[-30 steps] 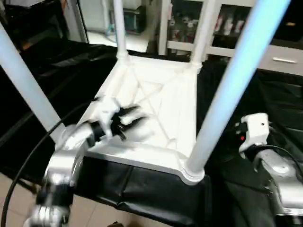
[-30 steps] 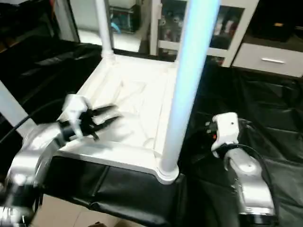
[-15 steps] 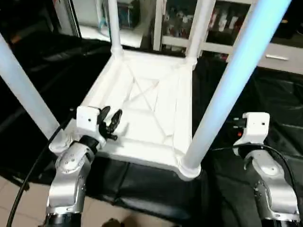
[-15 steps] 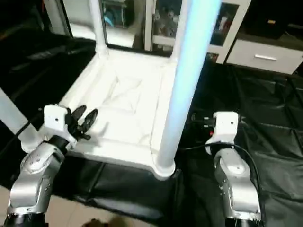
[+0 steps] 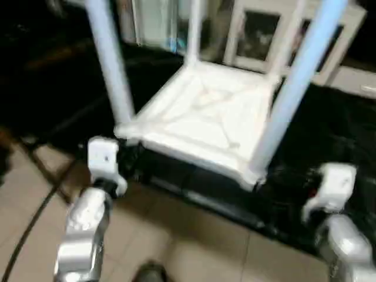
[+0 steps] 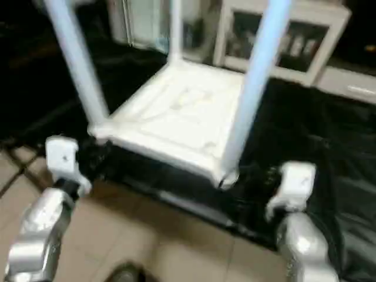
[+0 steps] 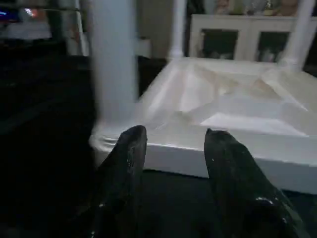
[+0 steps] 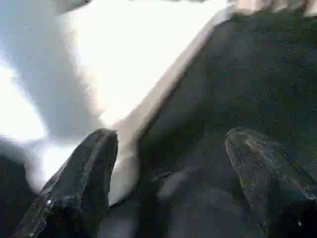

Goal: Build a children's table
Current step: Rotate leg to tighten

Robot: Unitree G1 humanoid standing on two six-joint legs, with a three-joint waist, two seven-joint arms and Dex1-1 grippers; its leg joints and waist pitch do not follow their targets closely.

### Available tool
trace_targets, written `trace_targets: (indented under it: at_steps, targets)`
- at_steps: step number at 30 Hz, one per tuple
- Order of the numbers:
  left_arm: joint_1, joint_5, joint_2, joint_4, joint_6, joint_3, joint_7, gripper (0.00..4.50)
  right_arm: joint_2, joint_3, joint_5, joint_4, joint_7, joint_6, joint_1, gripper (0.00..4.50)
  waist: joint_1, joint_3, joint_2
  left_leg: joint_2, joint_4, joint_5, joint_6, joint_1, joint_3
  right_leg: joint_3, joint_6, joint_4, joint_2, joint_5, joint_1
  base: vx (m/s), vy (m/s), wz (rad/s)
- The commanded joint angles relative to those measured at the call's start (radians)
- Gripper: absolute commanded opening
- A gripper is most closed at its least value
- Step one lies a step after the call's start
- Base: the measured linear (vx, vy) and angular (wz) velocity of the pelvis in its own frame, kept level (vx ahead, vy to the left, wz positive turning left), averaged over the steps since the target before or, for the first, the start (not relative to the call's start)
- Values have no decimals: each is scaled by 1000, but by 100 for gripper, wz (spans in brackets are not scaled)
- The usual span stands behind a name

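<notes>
I am looking at a beige tiled floor (image 5: pixel 194 235) running across the near side, with black sheeting (image 5: pixel 329 135) lying over the work area. A white cabinet with glass doors (image 6: pixel 294 41) is standing along the back, a white drawer unit (image 5: pixel 358 79) sitting beside it.

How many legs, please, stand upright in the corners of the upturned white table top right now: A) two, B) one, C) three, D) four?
D: four white legs rise from the table top, one at each corner: near left, near right, far left and far right.
</notes>
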Motion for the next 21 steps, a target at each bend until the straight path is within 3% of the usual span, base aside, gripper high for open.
trace_targets:
  at_steps: [1,2,3,4,5,6,7,8,9,10,11,12,13,14,15,16,17,18,19,20,21]
  targets:
    - [-13,18,4,11,5,-14,16,209,5,34,0,-11,9,15,-48,376,-22,-42,1,72,-129,-330,49,65,-31,64,-127,-187,-93,-230,13,-205,98,15]
    - [-15,22,4,12,10,-16,20,209,7,38,0,-10,12,19,-57,376,-29,-46,4,72,-145,-265,87,60,-18,56,-147,-193,-102,-102,30,-140,161,-4]
    - [-18,15,1,16,5,-19,21,209,12,40,5,-9,18,23,-69,376,-49,-31,3,74,-143,-267,85,113,49,71,-154,-263,-135,-123,10,-140,161,-4]
    - [-19,11,-1,18,2,-21,21,209,16,40,9,-10,22,25,-75,376,-50,-24,-3,71,-132,-317,59,117,55,96,-134,-290,-157,-240,15,-121,204,-22]
    - [-19,17,-2,19,-11,-27,24,209,13,47,6,-4,28,22,-85,376,-37,-11,-16,77,-97,-352,31,136,50,159,-80,-349,-206,-504,13,-86,262,-56]
    - [-19,17,-5,22,-20,-33,27,209,9,55,5,3,33,19,-94,376,-35,-11,-20,70,-106,-344,36,129,33,176,-20,-358,-206,-615,31,-86,262,-56]
    - [-19,14,-8,23,-19,-34,28,209,7,57,6,6,35,18,-95,376,-40,-15,-12,67,-130,-367,39,133,35,158,-6,-344,-179,-583,29,-49,284,-73]
    - [-19,19,-9,25,-22,-35,34,209,5,59,4,10,36,14,-98,376,-59,-21,-2,63,-160,-420,40,150,48,113,-1,-316,-132,-498,11,-51,286,-71]
    - [-18,23,-9,28,-27,-39,40,209,8,59,7,13,34,10,-101,376,-112,-44,19,82,-269,-583,41,114,101,-75,-15,-101,-42,-151,-10,-51,286,-71]
    - [-18,26,-10,28,-30,-42,44,209,5,61,-1,14,29,4,-103,376,-114,-52,23,95,-287,-590,36,97,107,-114,-23,-46,-52,-35,-1,-101,256,-67]
    - [-19,25,-10,29,-33,-43,46,209,5,62,-5,15,26,2,-103,376,-129,-54,-17,73,-306,-546,109,54,37,-139,18,-47,-57,71,40,-72,205,-40]
    - [-19,28,-10,28,-27,-44,52,209,6,63,-8,17,22,-1,-102,376,-164,-53,-4,61,-313,-522,88,75,36,-146,19,-91,-79,87,41,-72,205,-40]
    - [-20,28,-9,28,-28,-44,52,209,6,63,-8,17,22,-1,-101,376,-171,-66,-15,60,-296,-468,28,89,22,-125,3,-138,-120,110,44,12,169,-24]
    - [-23,38,-2,34,-41,-49,54,209,12,64,-13,22,22,-6,-99,376,-131,-77,-48,55,-154,-344,-72,14,6,7,-57,-251,-334,27,116,-17,189,-36]
    - [-26,42,2,38,-45,-50,54,209,18,65,-17,26,18,-13,-99,376,-111,-70,-32,77,-20,-254,-53,2,-48,80,-132,-322,-468,-52,115,-17,189,-36]
    - [-28,45,5,41,-49,-50,54,209,22,65,-21,29,14,-18,-100,376,-160,-78,-34,67,66,-9,-72,-63,-123,-1,-155,-299,-453,-62,173,-5,246,-70]
    - [-34,50,13,46,-51,-53,53,209,30,66,-20,33,8,-23,-104,376,-155,-60,-2,66,-131,71,-148,-46,-117,-161,-126,-249,-214,-96,138,26,190,-59]
    - [-42,58,18,54,-54,-55,59,209,33,74,-24,35,6,-22,-106,376,-179,-74,49,83,-179,108,-147,8,-160,-142,-68,-159,-68,104,88,26,190,-59]
    - [-46,62,21,57,-56,-55,64,209,34,80,-26,36,5,-22,-107,376,-187,-99,49,130,-172,206,-157,63,-189,-117,-69,-132,-77,177,46,24,108,5]
    - [-50,62,18,61,-58,-51,73,209,32,85,-26,34,9,-20,-107,376,-201,-90,58,156,-183,399,-204,62,-202,-90,-53,-92,-66,186,24,35,58,8]
    - [-54,56,14,63,-58,-43,87,209,30,90,-21,33,19,-16,-107,376,-205,-92,59,169,-188,509,-178,70,-217,-85,-35,-77,-64,149,13,35,58,8]
